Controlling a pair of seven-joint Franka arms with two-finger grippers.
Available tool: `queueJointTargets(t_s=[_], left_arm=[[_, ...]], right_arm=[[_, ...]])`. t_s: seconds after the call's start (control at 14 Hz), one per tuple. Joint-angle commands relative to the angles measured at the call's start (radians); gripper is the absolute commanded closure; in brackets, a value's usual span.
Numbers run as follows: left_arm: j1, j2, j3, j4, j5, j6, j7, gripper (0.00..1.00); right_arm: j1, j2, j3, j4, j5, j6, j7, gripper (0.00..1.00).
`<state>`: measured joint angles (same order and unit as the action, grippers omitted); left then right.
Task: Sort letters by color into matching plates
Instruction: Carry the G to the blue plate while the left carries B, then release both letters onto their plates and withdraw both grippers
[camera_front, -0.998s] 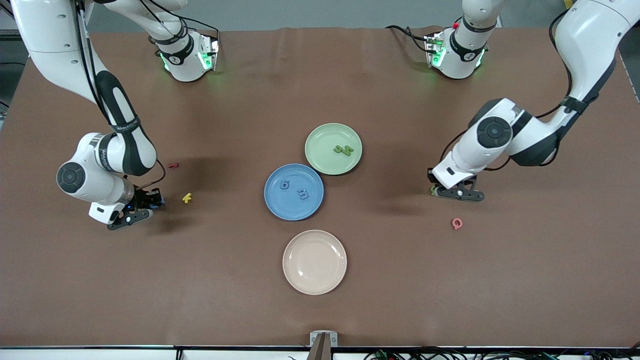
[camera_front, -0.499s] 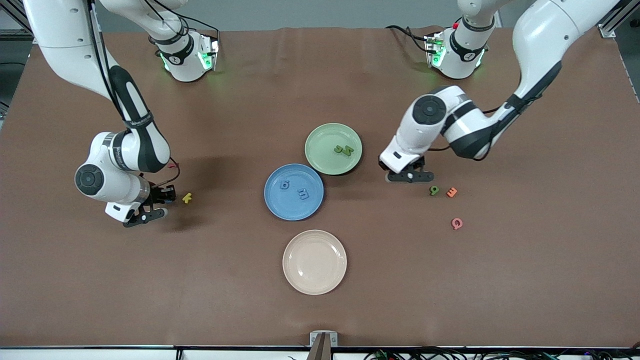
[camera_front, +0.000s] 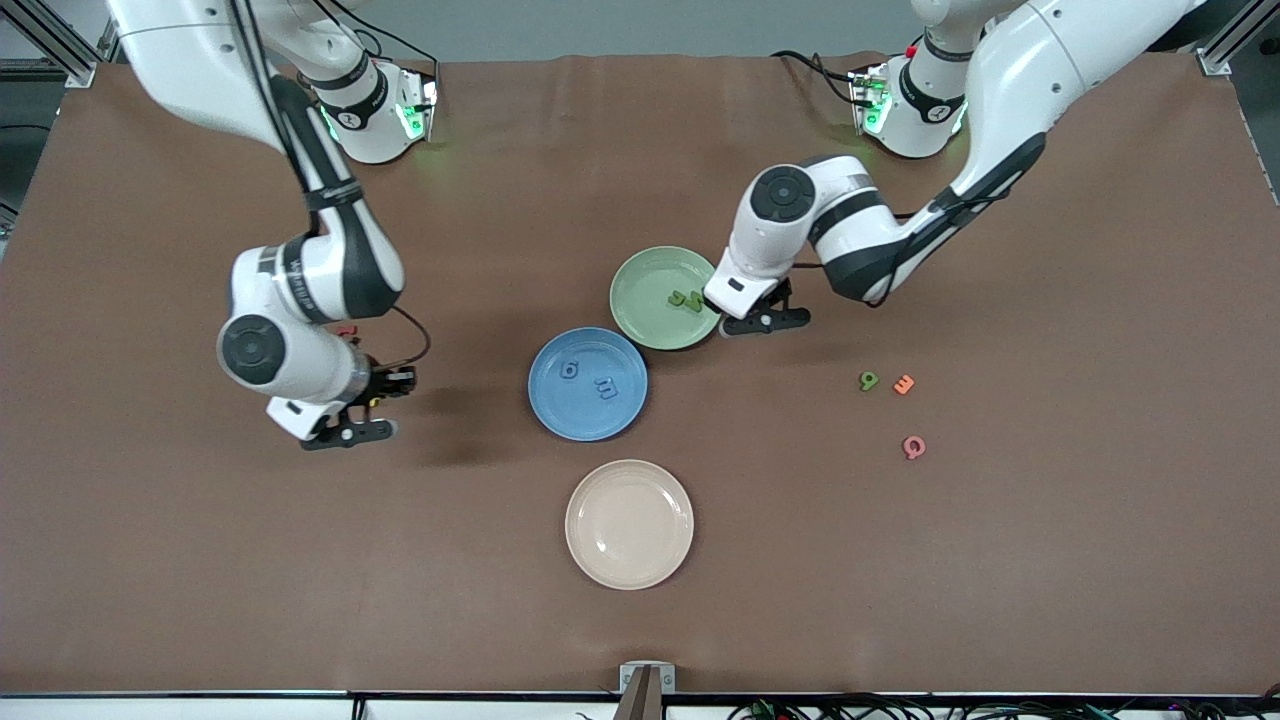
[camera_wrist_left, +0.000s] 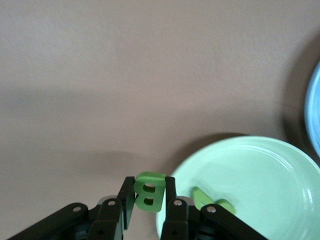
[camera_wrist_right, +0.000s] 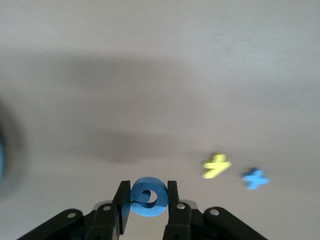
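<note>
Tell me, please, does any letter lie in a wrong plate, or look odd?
Nothing stands out. The blue plate holds only blue letters, the green plate only green letters, and the cream plate holds none.

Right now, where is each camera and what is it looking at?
Front: high across the table, facing both arms, three plates and loose letters.
Left wrist: on the left arm, looking down past the left gripper shut on a green letter at the green plate.
Right wrist: looking down past the right gripper shut on a blue letter.
Shared: the green plate.
</note>
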<state>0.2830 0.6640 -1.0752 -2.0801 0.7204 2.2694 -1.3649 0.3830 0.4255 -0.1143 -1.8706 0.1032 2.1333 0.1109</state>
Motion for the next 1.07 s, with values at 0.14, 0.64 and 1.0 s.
queueJointTargets(t_s=[0.14,0.64,1.0], left_arm=[[-0.226,0.052,0.133,0.110,-0.009,-0.004,-0.189,0.95],[-0.332,0.051,0.227,0.149,-0.010,-0.002,-0.266,0.00],[-0.184,-0.020,0.215,0.147,-0.007,-0.011,-0.147,0.00]], right_arm=[[0.189,0.082,-0.008,0.117,0.010,-0.004,0.350,0.86],[0.289,0.260,-0.010,0.266,0.125,0.117,0.478,0.86],[0.313,0.337,-0.010,0.352,0.125,0.120,0.538,0.86]])
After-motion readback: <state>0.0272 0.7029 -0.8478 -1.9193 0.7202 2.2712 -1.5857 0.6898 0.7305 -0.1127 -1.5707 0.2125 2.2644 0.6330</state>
